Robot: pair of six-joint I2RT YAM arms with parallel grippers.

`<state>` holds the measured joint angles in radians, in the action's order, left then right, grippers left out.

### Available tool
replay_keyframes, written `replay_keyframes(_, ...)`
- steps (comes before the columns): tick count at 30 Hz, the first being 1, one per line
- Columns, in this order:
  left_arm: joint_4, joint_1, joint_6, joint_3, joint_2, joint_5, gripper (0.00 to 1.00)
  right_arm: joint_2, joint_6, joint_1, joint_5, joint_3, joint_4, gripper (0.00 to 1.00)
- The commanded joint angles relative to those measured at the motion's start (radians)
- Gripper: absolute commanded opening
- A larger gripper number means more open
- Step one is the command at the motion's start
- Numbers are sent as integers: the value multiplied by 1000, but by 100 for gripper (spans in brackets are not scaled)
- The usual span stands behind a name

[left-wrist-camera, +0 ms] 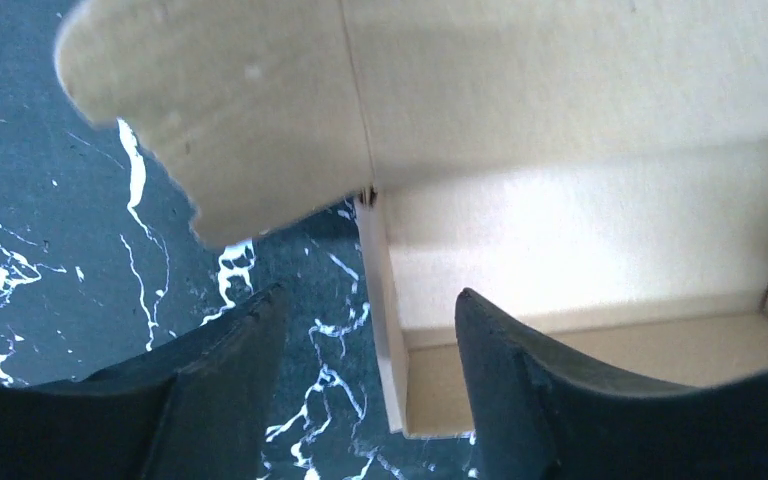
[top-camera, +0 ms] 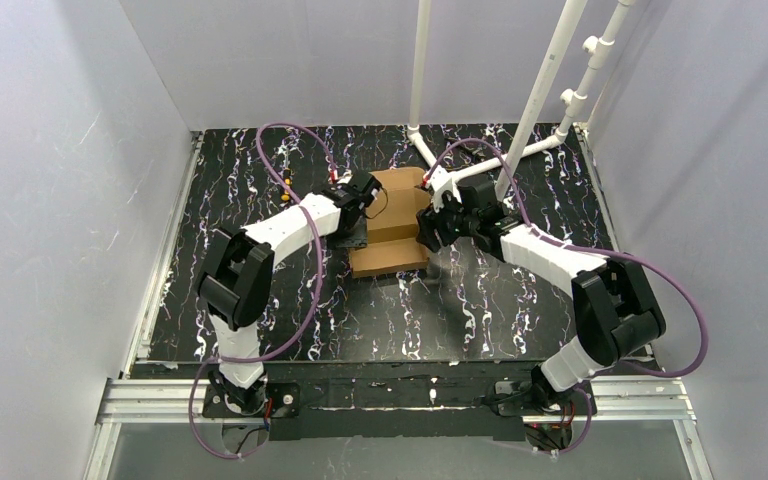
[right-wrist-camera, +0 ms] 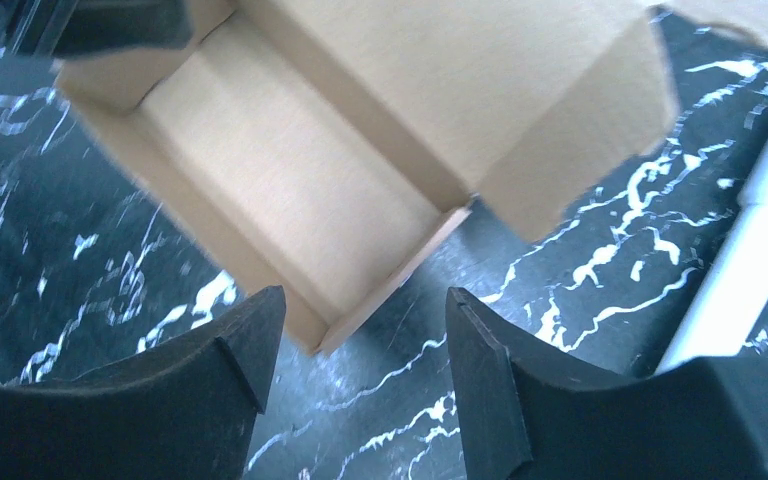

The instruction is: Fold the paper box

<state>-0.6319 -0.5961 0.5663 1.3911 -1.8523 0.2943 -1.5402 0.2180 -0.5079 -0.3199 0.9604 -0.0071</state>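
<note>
The box (top-camera: 390, 235) sits half-folded on the table (top-camera: 460, 300), its tray open upward; my left gripper (left-wrist-camera: 365, 345) is at the box's left side, jaws apart astride an end wall; my right gripper (right-wrist-camera: 360, 335) is at the box's right corner, jaws apart, holding nothing.

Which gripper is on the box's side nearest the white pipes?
The right gripper: it sits at the paper box on the side by the white pipes; the left gripper is on the opposite side.
</note>
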Motion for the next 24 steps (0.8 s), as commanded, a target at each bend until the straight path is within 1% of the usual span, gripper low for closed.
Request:
replay_keyframes(1, 90, 16, -123, -89, 200, -146, 66, 39, 243, 31, -221, 69, -200, 69)
replay_keyframes(3, 148, 24, -158, -164, 301, -204, 75, 47, 305, 43, -276, 75, -237, 70)
replay_keyframes(5, 216, 49, -162, -255, 410, -275, 80, 58, 362, 58, -334, 81, -288, 71)
replay_keyframes(7, 302, 126, -126, -360, 531, -396, 82, 73, 401, 71, -373, 80, -313, 75)
replay_keyframes(8, 357, 167, -96, -445, 577, -457, 82, 82, 420, 77, -389, 79, -327, 76)
replay_keyframes(10, 489, 253, -20, -550, 651, -567, 83, 101, 448, 87, -421, 75, -346, 79)
replay_keyframes(12, 592, 347, 63, -637, 690, -661, 84, 119, 469, 96, -449, 66, -359, 81)
replay_keyframes(14, 681, 425, 137, -692, 690, -731, 84, 134, 498, 103, -471, 58, -378, 84)
replay_keyframes(15, 697, 451, 160, -700, 678, -751, 84, 140, 517, 106, -485, 52, -388, 87)
replay_keyframes(18, 670, 508, 203, -665, 607, -740, 84, 160, 596, 119, -540, 27, -431, 97)
replay_keyframes(20, 660, 532, 224, -622, 540, -744, 84, 170, 607, 129, -567, 10, -423, 98)
replay_keyframes(21, 624, 538, 227, -588, 502, -725, 84, 169, 606, 131, -573, 8, -424, 98)
replay_keyframes(24, 420, 541, 198, -442, 386, -605, 84, 163, 589, 135, -568, 14, -420, 98)
